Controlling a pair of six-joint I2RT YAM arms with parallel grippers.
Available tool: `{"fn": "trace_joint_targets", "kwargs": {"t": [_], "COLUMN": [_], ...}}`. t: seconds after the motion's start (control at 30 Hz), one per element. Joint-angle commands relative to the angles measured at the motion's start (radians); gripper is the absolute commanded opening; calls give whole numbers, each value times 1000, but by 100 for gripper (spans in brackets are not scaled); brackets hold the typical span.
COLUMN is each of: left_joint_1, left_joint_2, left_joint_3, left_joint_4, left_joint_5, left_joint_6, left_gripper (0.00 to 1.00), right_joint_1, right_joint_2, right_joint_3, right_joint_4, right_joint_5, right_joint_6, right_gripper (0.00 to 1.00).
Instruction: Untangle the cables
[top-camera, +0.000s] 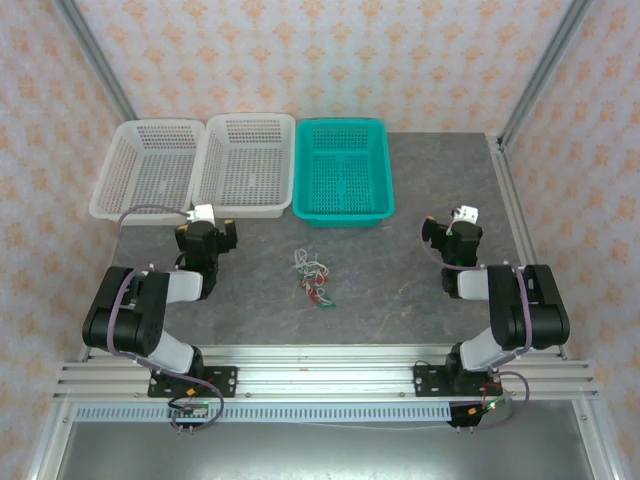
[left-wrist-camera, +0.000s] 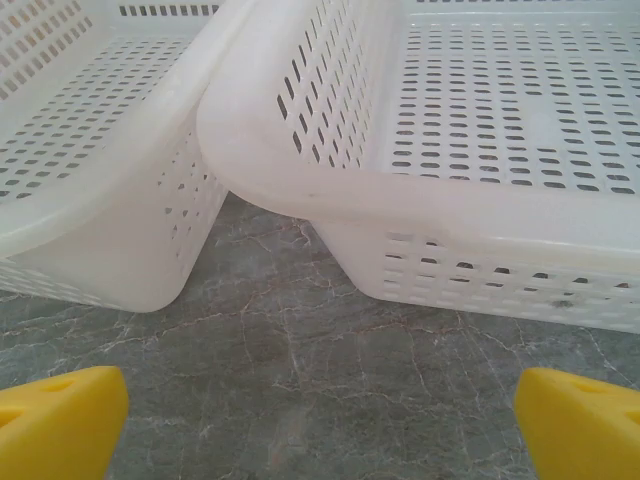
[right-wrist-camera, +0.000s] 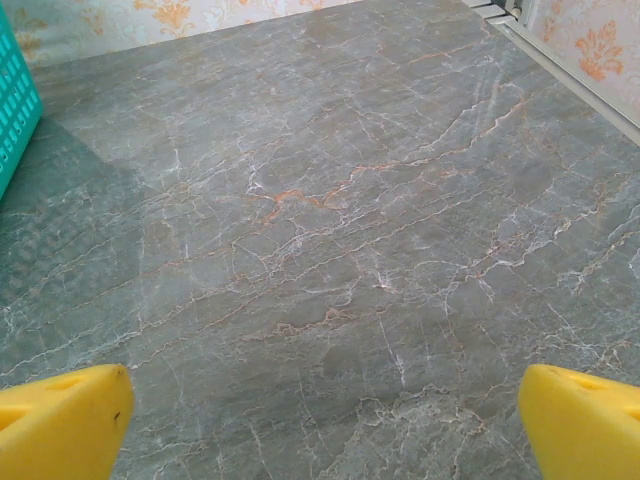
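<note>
The cables (top-camera: 312, 277) are left tangled, untouched. The left gripper (left-wrist-camera: 320, 415) and right gripper (right-wrist-camera: 325, 415) are held wide open, empty.

Cables (top-camera: 312, 275): lying mid-table (top-camera: 420, 300), before the baskets.
Left basket (top-camera: 150, 175): sitting behind, touching middle basket (top-camera: 248, 170).
Right basket (top-camera: 342, 175): sitting just beside middle basket.

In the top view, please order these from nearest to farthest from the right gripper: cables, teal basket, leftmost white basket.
1. teal basket, at the back, just to the gripper's left
2. cables, table centre
3. leftmost white basket, back left corner
</note>
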Motion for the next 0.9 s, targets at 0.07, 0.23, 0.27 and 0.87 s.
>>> {"fn": "trace_joint_targets", "kwargs": {"t": [0.07, 0.23, 0.27, 0.87], "left_joint_1": [-4, -4, -4, -7], "left_joint_2": [-15, -15, -15, -111], "left_joint_3": [15, 15, 15, 32], "left_joint_4": [24, 24, 24, -88], "left_joint_5": [2, 2, 3, -54], "left_joint_6": [7, 7, 7, -9], "left_gripper": [100, 100, 100, 100], "right_joint_1": [3, 3, 3, 5], "right_joint_2": [0, 0, 1, -450], "right_joint_3": [15, 13, 14, -6], "right_joint_4": [7, 7, 6, -327], "right_joint_5": [-7, -6, -7, 154], "right_joint_6": [-15, -14, -14, 189], "right_gripper": [99, 99, 99, 99]}}
